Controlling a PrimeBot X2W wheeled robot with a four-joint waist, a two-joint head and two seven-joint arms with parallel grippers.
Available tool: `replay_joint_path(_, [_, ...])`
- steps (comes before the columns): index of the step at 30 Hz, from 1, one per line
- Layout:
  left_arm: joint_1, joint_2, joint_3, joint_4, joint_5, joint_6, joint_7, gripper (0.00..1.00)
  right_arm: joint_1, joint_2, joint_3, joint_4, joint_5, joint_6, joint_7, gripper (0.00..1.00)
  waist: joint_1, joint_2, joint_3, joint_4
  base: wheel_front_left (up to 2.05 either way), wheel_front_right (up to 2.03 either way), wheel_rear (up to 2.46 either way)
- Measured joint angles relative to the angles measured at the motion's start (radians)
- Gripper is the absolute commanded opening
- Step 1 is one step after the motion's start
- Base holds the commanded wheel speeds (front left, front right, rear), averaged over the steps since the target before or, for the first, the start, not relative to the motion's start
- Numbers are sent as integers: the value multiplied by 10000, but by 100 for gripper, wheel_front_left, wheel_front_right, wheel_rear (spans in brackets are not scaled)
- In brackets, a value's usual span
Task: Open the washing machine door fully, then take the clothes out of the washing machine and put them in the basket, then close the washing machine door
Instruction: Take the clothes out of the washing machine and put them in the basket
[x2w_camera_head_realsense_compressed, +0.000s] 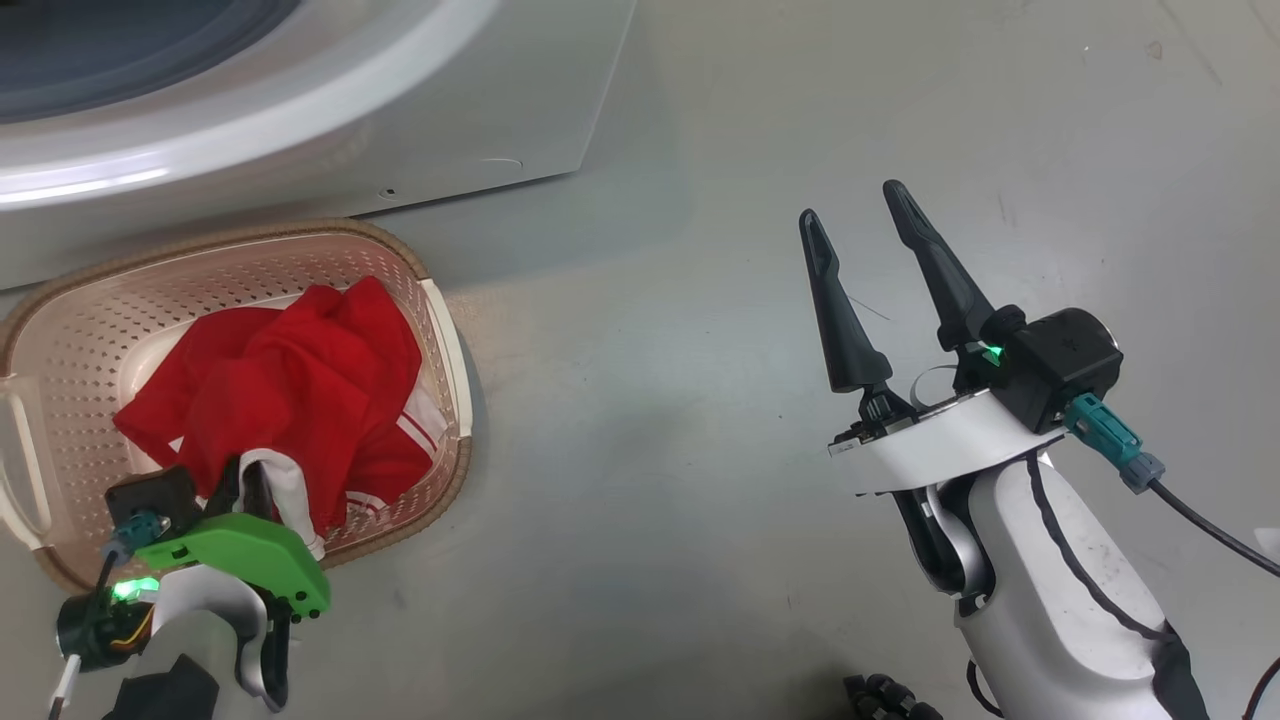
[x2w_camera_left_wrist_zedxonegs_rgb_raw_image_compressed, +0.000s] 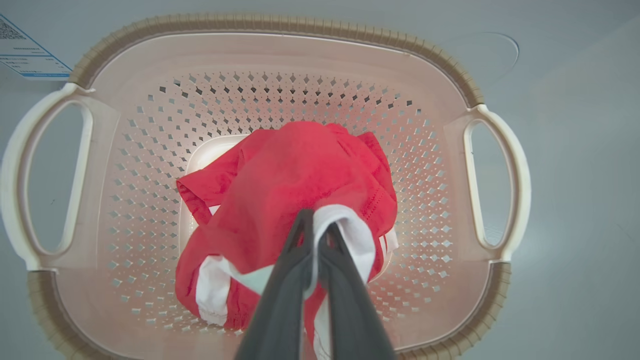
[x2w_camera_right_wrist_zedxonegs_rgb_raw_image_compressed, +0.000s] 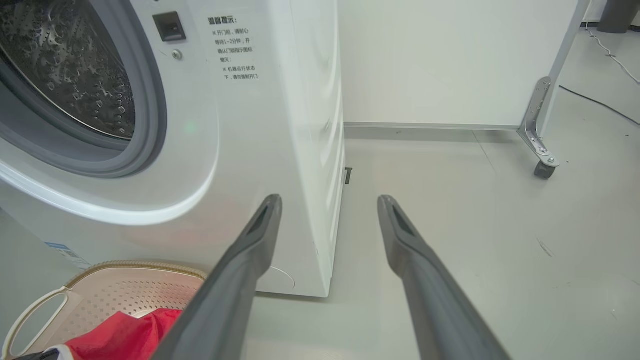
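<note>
Left gripper (x2w_camera_left_wrist_zedxonegs_rgb_raw_image_compressed: 317, 220): near left, above the basket's near side; fingers closed together on a white panel of the clothes.
Clothes (x2w_camera_left_wrist_zedxonegs_rgb_raw_image_compressed: 295, 170): a red garment with white trim, heaped in the middle of the basket; the pinched fold rises to the fingers and the rest appears to lie on the basket bottom.
Handling: judged light, limp and not fragile. It will drape and slip rather than hold its shape, so a bunched fold or hem gives the surest hold.
Basket (x2w_camera_left_wrist_zedxonegs_rgb_raw_image_compressed: 280, 22): on the floor just in front of the washing machine. It has perforated walls and a handle on each side; the near cloth lies close to the rim.
Right gripper (x2w_camera_head_realsense_compressed: 852, 205): to the right, over bare floor (x2w_camera_head_realsense_compressed: 700, 400), fingers spread wide, holding nothing.
Open room: the floor right of the basket is unobstructed; the left arm has room to lift straight up.
Washing machine (x2w_camera_right_wrist_zedxonegs_rgb_raw_image_compressed: 280, 125): far left, with the steel drum (x2w_camera_right_wrist_zedxonegs_rgb_raw_image_compressed: 75, 65) uncovered and no red cloth in the part visible. Its cabinet corner juts out beside the basket.
Wheeled frame (x2w_camera_right_wrist_zedxonegs_rgb_raw_image_compressed: 542, 150): far right, well apart.
</note>
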Motion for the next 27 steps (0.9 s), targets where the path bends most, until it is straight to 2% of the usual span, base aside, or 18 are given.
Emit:
replay_joint_path(15, [-418,-104,-449,144,132,-619,-629,100,32,-4,-257,416,-25,-13,0,100,0,0,-809,324,0,0,0])
replay_joint_path(22, [-425,-219,-663,-803,474,-874,-721,100,394,-4,-616,723,-245,-13,-2,100,0,0,-1497,676,0,0,0])
replay_joint_path(27, [-416,-238,-715,-1774,673,-901,-742,100,663,-4,-815,890,-303,-10,0,100,0,0,-1992,965,0,0,0])
